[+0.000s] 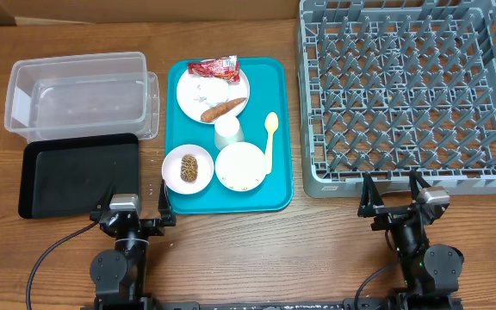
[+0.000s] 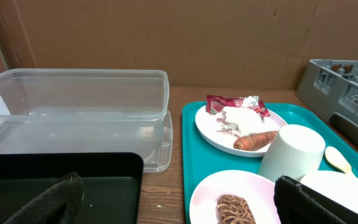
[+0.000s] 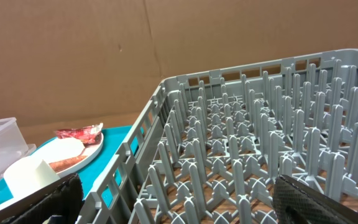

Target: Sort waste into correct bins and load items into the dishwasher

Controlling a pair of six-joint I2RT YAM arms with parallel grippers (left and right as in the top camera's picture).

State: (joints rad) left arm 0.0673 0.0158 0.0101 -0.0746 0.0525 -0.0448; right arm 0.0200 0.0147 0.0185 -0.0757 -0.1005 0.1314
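On the teal tray, a white plate carries the red wrapper, a white napkin and a carrot. A cup stands upside down below it, with the yellow spoon to its right. One bowl holds the brown food piece; the other bowl is empty. My left gripper is open and empty at the front table edge, facing the black tray and the brown piece. My right gripper is open and empty before the grey dish rack.
The clear tub sits behind the black tray at the left. Brown cardboard walls close off the back of the table. The rack's upright pegs fill the right wrist view. Bare wood lies between the arms along the front edge.
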